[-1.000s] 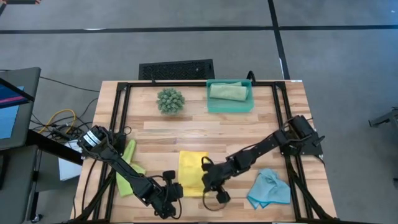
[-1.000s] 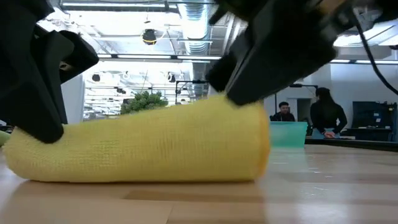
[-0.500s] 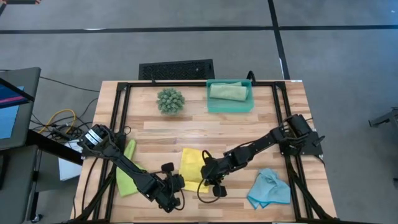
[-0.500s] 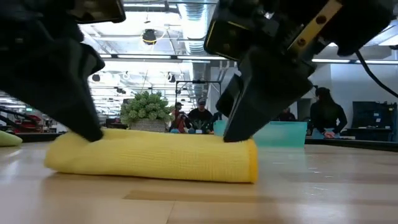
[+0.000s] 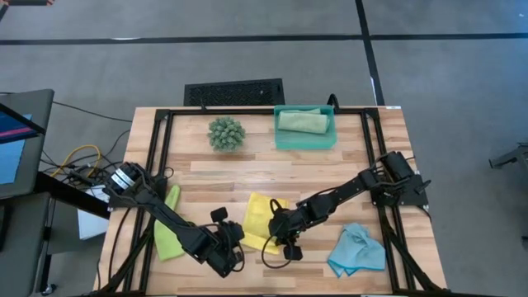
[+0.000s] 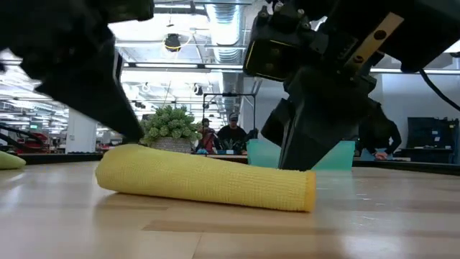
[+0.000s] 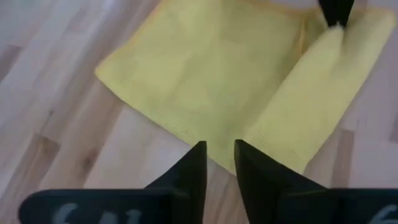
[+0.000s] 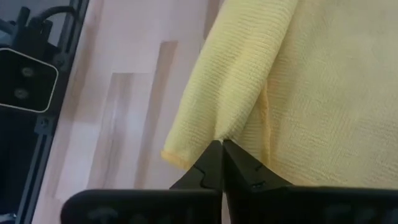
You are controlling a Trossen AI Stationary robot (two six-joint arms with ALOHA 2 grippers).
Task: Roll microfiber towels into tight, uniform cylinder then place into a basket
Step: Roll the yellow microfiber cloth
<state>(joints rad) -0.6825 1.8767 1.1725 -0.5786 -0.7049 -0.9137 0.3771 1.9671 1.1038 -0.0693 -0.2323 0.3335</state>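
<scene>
yellow towel (image 5: 262,219) lies half-rolled on the table (image 5: 346,169). our right gripper (image 8: 222,149) pinches its roll end — fingers clenched; left gripper (image 7: 219,163) fingers slightly parted, holding nothing.

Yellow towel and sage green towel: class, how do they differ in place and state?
The yellow towel lies on the bare table, only partly rolled, part still flat; the sage green towel is a finished roll. The yellow one has both pincers at its roll; the sage green one sits untouched inside the basket. Both are soft cloth.
</scene>
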